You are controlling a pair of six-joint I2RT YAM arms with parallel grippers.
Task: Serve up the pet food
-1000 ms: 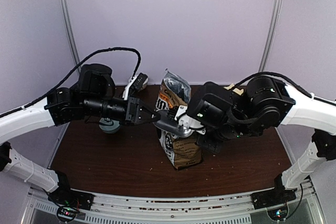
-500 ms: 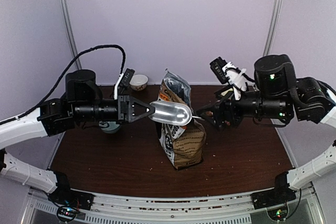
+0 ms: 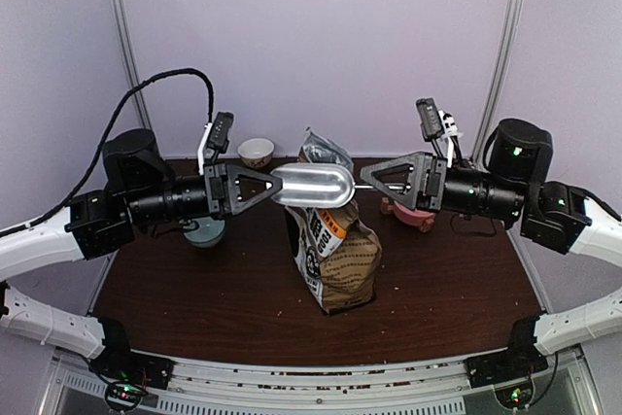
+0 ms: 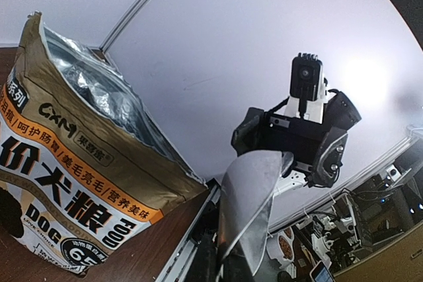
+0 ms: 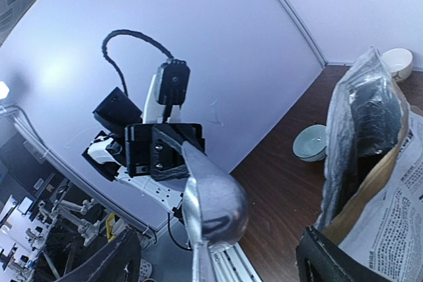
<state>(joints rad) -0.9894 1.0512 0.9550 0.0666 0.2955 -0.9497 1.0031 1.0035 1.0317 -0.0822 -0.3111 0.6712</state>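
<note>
A shiny metal scoop (image 3: 311,185) hangs level above the open top of the brown kraft CXM bag (image 3: 335,245), which stands mid-table. My left gripper (image 3: 267,187) is shut on the scoop's wide end. In the left wrist view the scoop (image 4: 254,203) rises from the gripper (image 4: 228,263), with the bag (image 4: 73,163) to its left. My right gripper (image 3: 367,179) is open, its fingers spread on either side of the scoop's thin handle (image 5: 201,265). The scoop bowl (image 5: 215,199) looks empty. No kibble shows in the bag.
A grey-green bowl (image 3: 204,232) sits under the left arm and a white bowl (image 3: 257,152) at the back. A pink dish (image 3: 413,213) lies under the right arm. Both bowls show in the right wrist view (image 5: 310,142), (image 5: 398,61). White walls enclose the table.
The scoop passed from my right gripper to my left and rose from the bag's mouth to above it. The right arm pulled back, lifted, and now faces the handle with open fingers.
</note>
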